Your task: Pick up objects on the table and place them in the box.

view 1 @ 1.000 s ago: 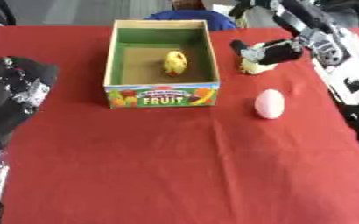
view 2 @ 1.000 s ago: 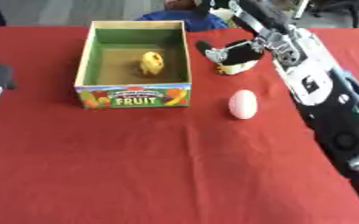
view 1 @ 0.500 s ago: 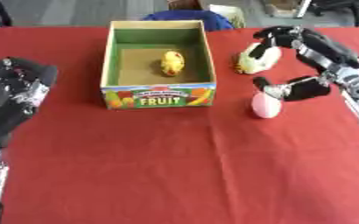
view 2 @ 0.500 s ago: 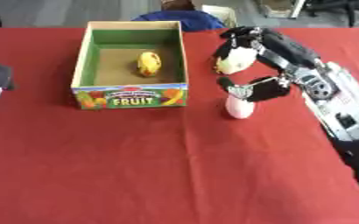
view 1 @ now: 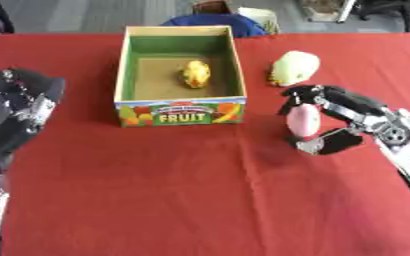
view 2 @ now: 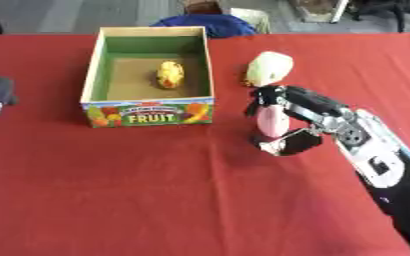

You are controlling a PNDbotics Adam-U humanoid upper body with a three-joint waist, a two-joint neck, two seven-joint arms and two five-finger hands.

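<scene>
— Where is the pink egg [view 1: 302,120]?
— Right of the box [view 1: 180,112], long axis upright, between the right hand's [view 1: 348,118] curled fingers and thumb.
— The left hand [view 1: 16,107]?
— Left of the box; fingers cannot be told.

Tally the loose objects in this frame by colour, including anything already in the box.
Yellow, in the box: 1
Pale yellow-green, on the table beside the box: 1
Pink, on the table between the right robot hand's fingers: 1
Total: 3

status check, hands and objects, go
Right hand curled round pink egg, on table. Left hand idle, open. Yellow item in box; pale object beside it.
</scene>
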